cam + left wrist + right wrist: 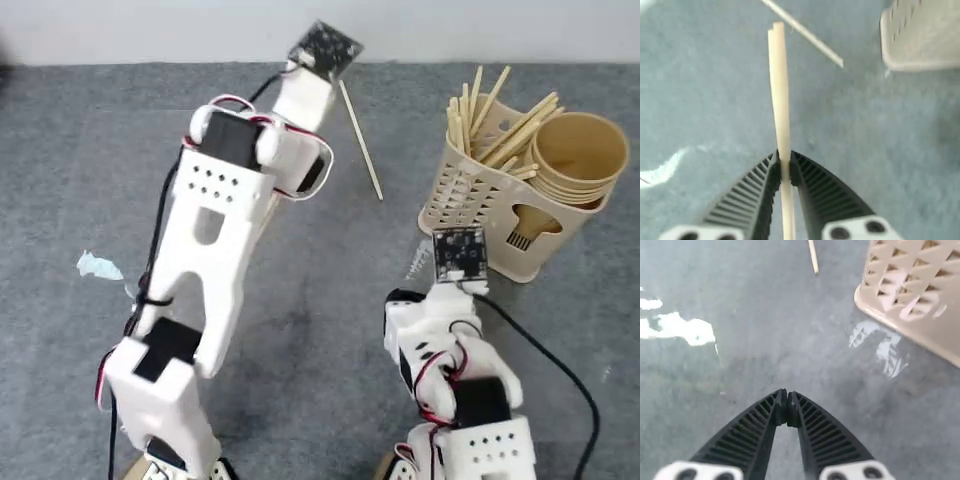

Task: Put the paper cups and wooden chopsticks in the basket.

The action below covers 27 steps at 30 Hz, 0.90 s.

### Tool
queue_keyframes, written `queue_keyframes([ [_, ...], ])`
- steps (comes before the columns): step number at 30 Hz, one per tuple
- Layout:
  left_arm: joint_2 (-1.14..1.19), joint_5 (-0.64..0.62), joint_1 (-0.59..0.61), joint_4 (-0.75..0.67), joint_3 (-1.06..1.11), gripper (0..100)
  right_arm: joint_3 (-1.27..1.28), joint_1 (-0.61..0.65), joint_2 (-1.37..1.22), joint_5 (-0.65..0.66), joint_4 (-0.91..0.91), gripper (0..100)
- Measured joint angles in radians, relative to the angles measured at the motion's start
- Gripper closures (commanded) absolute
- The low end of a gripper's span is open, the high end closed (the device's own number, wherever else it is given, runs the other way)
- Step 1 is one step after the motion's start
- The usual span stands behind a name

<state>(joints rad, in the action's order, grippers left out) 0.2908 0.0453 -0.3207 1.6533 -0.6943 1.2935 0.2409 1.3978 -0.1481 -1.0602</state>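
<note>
My left gripper (784,172) is shut on a pair of wooden chopsticks (780,90) that stick out ahead of it above the grey carpet. A single chopstick (360,140) lies flat on the carpet left of the basket, also seen as chopstick (805,34) and chopstick (813,255). The beige basket (480,210) stands at the back right. It holds stacked paper cups (580,155) and several chopsticks (490,125). My right gripper (785,410) is shut with nothing in it, low over the carpet near the basket (920,290).
A pale blue paper scrap (98,266) lies on the carpet at the left. A clear wrapper (880,345) lies beside the basket's base. The left arm (210,230) spans the left half of the table.
</note>
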Motion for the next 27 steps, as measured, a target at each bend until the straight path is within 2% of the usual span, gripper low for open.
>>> queue_keyframes([
  [12,-0.051,-0.186,-0.009,-0.270,-0.149,99,0.242,0.190,0.276,0.000,0.000,98.4],
  [16,-0.051,-0.238,-0.061,-0.391,-0.163,99,0.334,0.244,0.404,-0.012,0.006,98.5],
  [27,-0.051,-0.364,-0.232,-0.778,-0.163,99,0.374,0.275,0.402,-0.068,0.089,98.5],
])
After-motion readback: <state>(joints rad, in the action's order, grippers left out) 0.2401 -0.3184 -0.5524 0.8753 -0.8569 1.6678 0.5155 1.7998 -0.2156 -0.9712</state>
